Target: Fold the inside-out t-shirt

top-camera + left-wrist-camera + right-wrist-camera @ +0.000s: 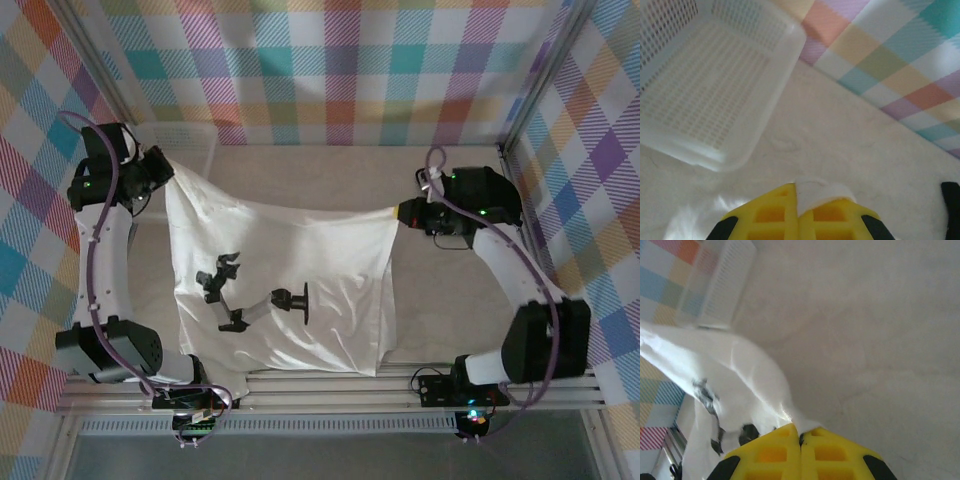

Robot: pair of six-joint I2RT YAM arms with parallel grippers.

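Observation:
The inside-out t-shirt (290, 270) is white, with a dark robot-arm figure showing at its middle. It hangs spread out between both grippers, its lower edge draped toward the table's near edge. My left gripper (163, 172) is shut on the shirt's upper left corner; a small fold of white cloth (821, 194) sticks out between the yellow fingers (770, 215). My right gripper (402, 212) is shut on the upper right corner, where the cloth (740, 375) runs off to the left from the pinched fingertips (830, 452).
A white slotted plastic basket (715, 85) stands at the table's back left, also seen as a basket (725, 285) in the right wrist view. The beige tabletop (450, 320) is bordered by checked walls (340, 70) on three sides.

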